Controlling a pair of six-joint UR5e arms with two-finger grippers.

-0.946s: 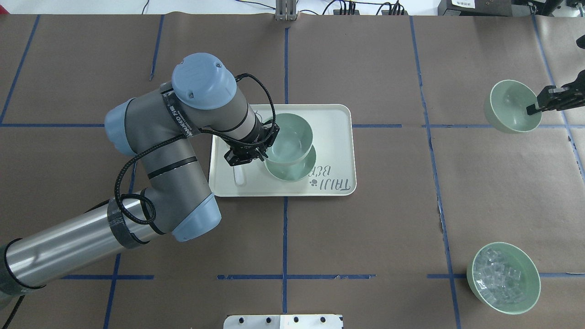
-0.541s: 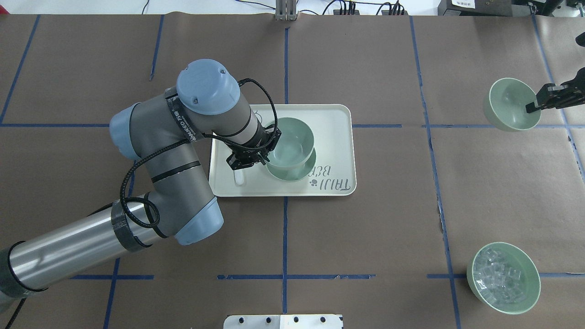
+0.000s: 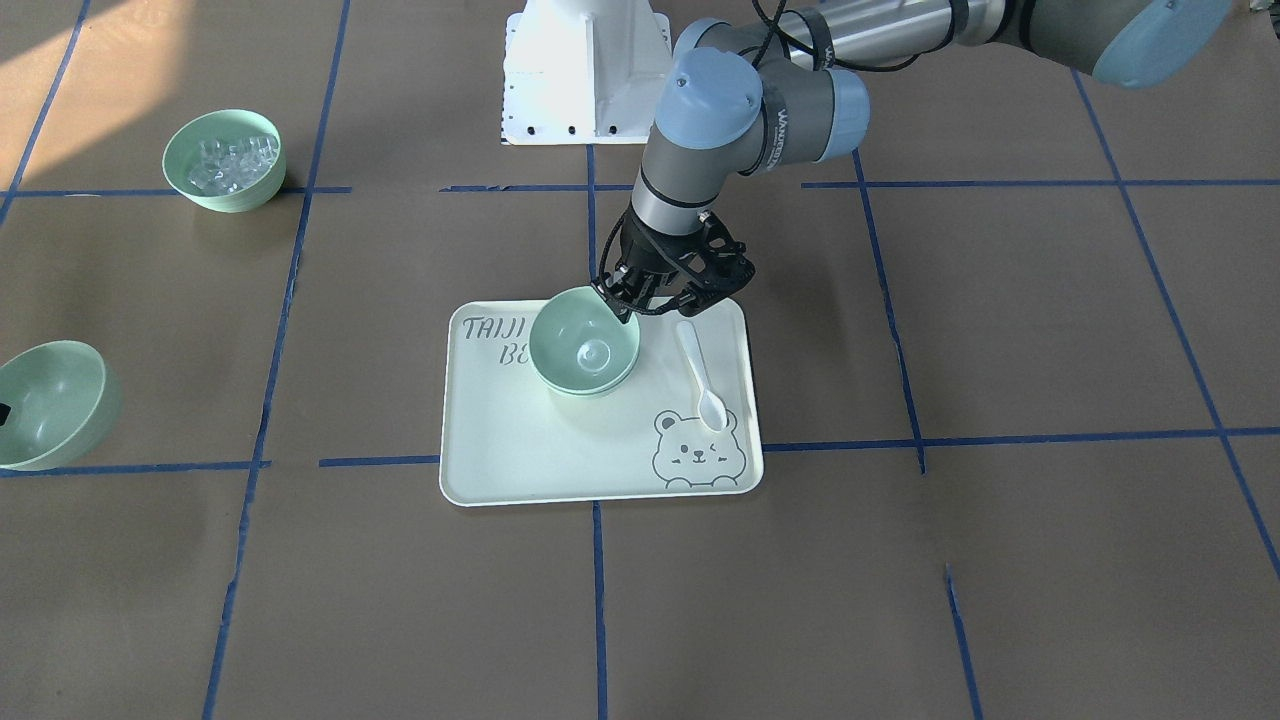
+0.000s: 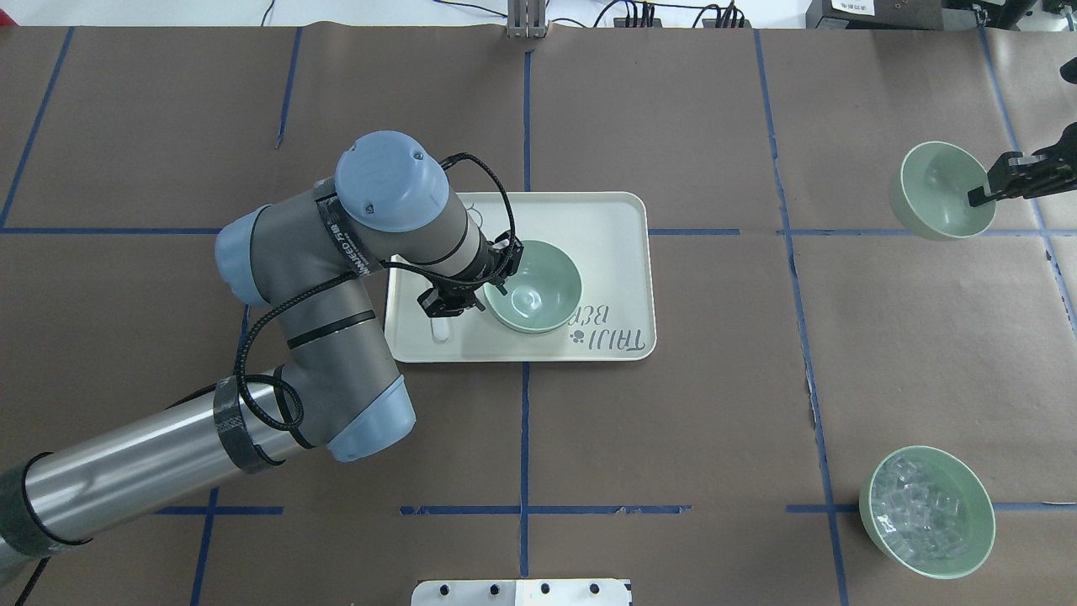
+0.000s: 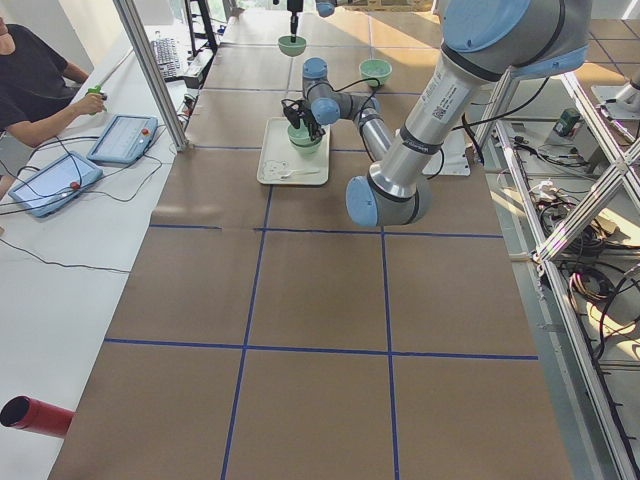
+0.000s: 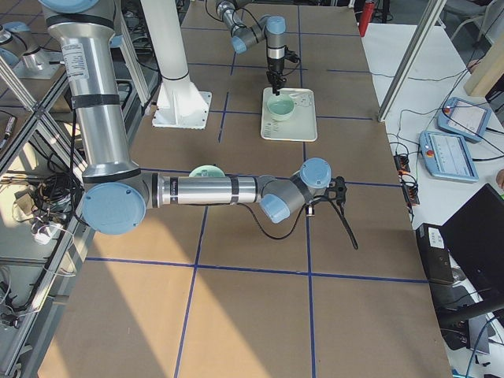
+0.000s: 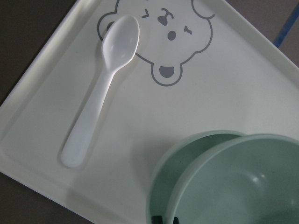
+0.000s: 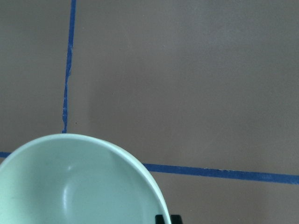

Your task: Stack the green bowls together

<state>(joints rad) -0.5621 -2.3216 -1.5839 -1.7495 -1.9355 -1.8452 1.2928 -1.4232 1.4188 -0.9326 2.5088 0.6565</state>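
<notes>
My left gripper is opening at the rim of a pale green bowl and letting it go, slightly tilted, inside a second green bowl on the tray. The wrist view shows the upper bowl inside the lower bowl's rim. My right gripper is at the far right, shut on the rim of a third green bowl, which is tilted. That bowl also shows in the front view and in the right wrist view.
The pale tray with a bear drawing lies mid-table with a white spoon on it, beside the bowls. A green bowl of clear cubes stands at the near right. Blue tape lines cross the brown table.
My left gripper has brought its bowl down and towards the robot, into the bowl on the tray. The right gripper and its bowl have hardly moved.
</notes>
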